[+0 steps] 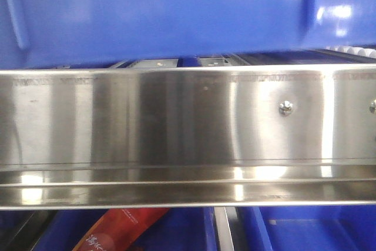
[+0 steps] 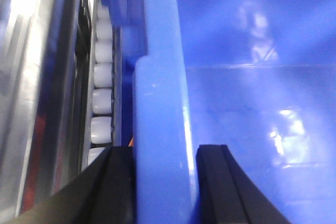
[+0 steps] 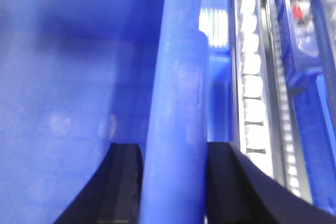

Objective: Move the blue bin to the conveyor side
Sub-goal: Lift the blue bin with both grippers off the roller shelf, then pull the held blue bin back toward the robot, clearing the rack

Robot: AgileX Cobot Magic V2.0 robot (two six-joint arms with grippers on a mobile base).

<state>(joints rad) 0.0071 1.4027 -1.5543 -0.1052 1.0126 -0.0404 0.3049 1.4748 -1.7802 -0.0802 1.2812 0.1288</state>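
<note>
- My left end effector [image 2: 165,150] is clamped on the thick rim of the large rectangular bright-blue plastic bin [image 1: 164,10], with one black finger inside the wall and one outside.
- My right end effector [image 3: 174,148] is clamped on the rim in the same way.
- The bin sits just above the shiny stainless-steel rail [image 1: 176,121], beside a row of white plastic rollers [image 2: 102,98].
- Below the rail, a red printed packet [image 1: 123,230] shows.

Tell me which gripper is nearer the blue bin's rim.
Neither, it's a tie: left gripper and right gripper each straddle the rim of the blue bin, fingers pressed on both sides.
</note>
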